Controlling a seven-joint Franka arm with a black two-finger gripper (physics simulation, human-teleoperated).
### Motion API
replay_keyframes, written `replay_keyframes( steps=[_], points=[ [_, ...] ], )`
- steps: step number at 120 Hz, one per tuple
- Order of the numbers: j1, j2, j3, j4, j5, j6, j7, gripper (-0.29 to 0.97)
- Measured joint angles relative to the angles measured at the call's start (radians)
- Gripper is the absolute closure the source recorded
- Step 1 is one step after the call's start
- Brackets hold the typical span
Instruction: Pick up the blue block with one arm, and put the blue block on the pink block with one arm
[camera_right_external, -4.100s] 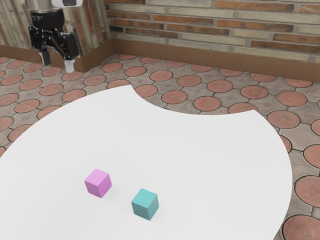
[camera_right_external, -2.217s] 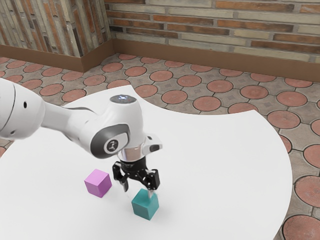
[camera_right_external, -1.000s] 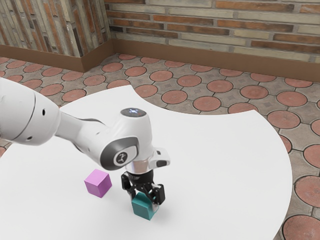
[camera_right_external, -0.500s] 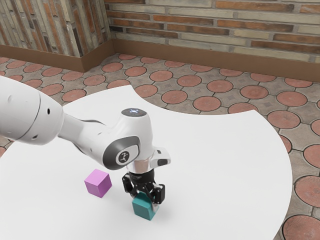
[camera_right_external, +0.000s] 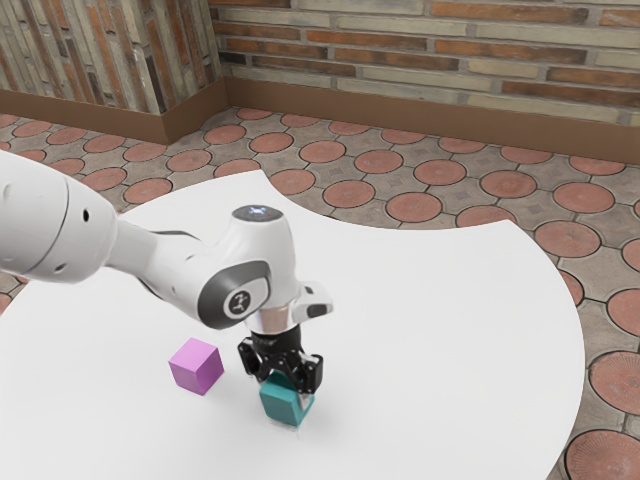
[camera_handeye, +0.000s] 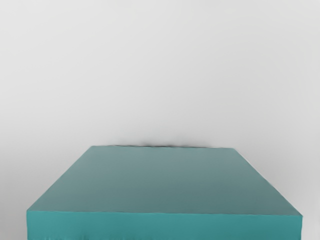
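The fingers (camera_right_external: 263, 371) are clamped on the top of the blue block (camera_right_external: 284, 405) from two sides, with the gripper (camera_right_external: 284, 383) pointing straight down. The block sits a little higher and further toward the exterior view's left than half a second ago. It is now nearer the pink block (camera_right_external: 195, 366) on the table (camera_right_external: 440, 300), but still apart from it.

White table (camera_right_external: 450, 300) on a terracotta-tiled floor (camera_right_external: 440, 170), brick wall (camera_right_external: 450, 40) behind.
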Motion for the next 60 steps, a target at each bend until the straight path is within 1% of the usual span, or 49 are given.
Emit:
replay_keyframes(
  steps=[25,60],
  points=[
    [0.072,-0.128,0.011,-0.004,0.082,-0.009,0.004,0.31],
    [0.178,-0.189,0.039,-0.04,0.121,-0.015,0.083,0.31]
  ],
)
